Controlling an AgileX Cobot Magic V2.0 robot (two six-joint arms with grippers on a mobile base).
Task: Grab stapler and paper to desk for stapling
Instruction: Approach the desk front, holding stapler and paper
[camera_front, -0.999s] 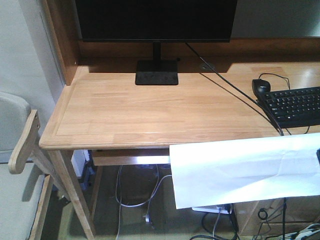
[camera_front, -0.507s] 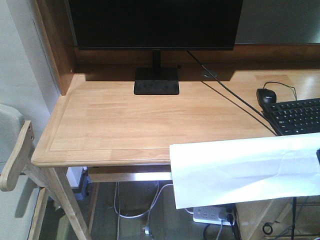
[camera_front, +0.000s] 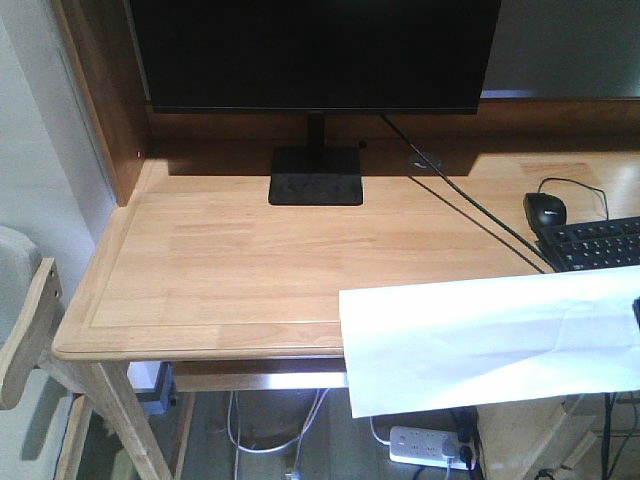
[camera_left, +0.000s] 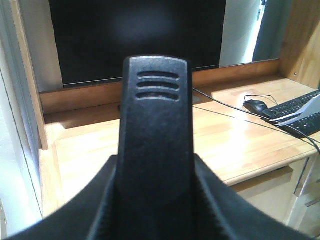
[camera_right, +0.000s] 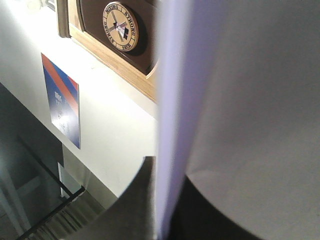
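Glare on the table (camera_left: 240, 145) beyond the left jaws; shadow under the monitor (camera_front: 310, 50); paper (camera_right: 240, 100) at the right jaws blurred.

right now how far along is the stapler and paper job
Done: both items are picked up. In hand: the stapler sits in the left hand, and the paper hangs from the right hand at the front edge of the desk. Left: neither lies on the desk yet, and no stapling has started.
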